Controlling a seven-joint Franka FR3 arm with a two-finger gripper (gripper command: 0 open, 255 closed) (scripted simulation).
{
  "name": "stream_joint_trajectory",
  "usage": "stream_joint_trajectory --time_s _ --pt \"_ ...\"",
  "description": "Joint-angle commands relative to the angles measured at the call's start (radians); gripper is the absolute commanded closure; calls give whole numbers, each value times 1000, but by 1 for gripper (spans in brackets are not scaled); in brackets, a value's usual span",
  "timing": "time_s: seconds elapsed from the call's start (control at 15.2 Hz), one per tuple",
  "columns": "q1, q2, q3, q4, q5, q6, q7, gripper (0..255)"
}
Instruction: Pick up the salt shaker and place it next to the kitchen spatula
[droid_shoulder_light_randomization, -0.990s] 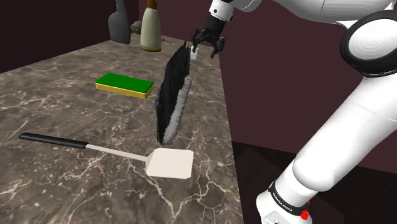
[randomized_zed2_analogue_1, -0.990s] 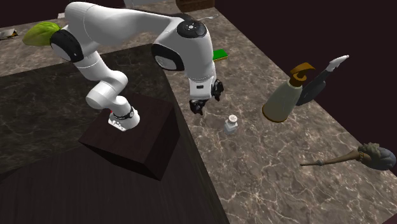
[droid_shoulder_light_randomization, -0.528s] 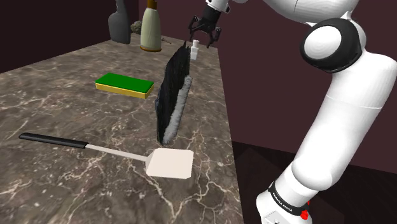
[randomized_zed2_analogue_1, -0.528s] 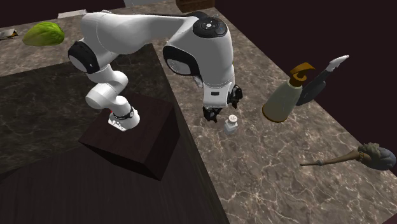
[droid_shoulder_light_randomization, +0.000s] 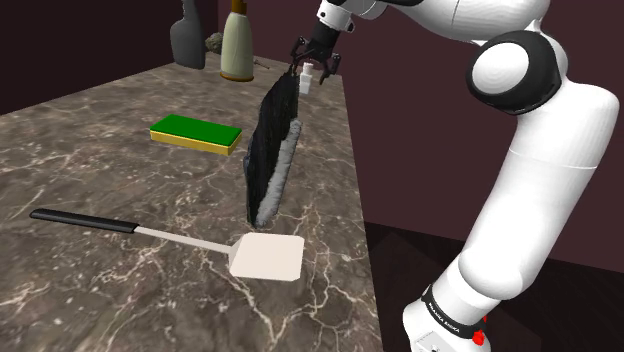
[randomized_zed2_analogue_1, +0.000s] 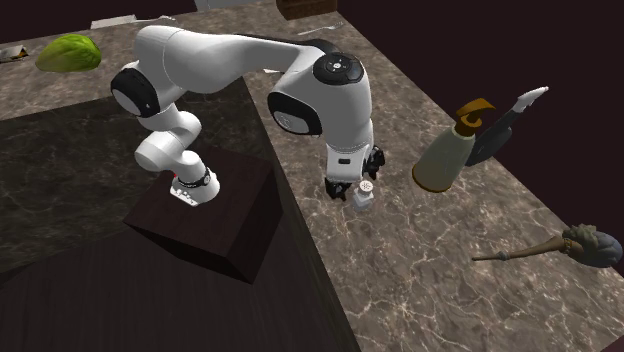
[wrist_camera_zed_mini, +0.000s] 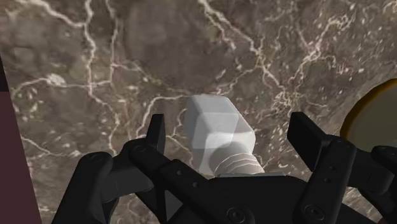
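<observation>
Fingers (wrist_camera_zed_mini: 157, 137) of the gripper (wrist_camera_zed_mini: 234, 140) stood apart, flanking the salt shaker (wrist_camera_zed_mini: 213, 127) without contact; grasp, lift and placement beside the spatula (droid_shoulder_light_randomization: 266, 257) remained.

I count one salt shaker (wrist_camera_zed_mini: 219, 137) between the jaws of the claw (wrist_camera_zed_mini: 231, 130), two bottles (droid_shoulder_light_randomization: 237, 45) (droid_shoulder_light_randomization: 187, 38) near it, one brush (droid_shoulder_light_randomization: 268, 150), one sponge (droid_shoulder_light_randomization: 196, 133), and one spatula (droid_shoulder_light_randomization: 265, 257) farthest off.

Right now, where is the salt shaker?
The small white faceted salt shaker stands on the dark marble counter, between the open black tool's fingers; the beige bottle is to its right in the second exterior view.
</observation>
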Motion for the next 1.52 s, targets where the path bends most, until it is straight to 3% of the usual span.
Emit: stream_joint_trajectory --time_s 0.0,0.4,0.46,1.06,1.45 --pt "1 -1 0 -12 0 11 -1 0" --pt "1 -1 0 -11 0 11 -1 0" --pt "1 -1 0 -11 0 11 -1 255" --pt "1 -1 0 -11 0 11 -1 255" --pt "-2 28 0 112 -1 -83 10 255"
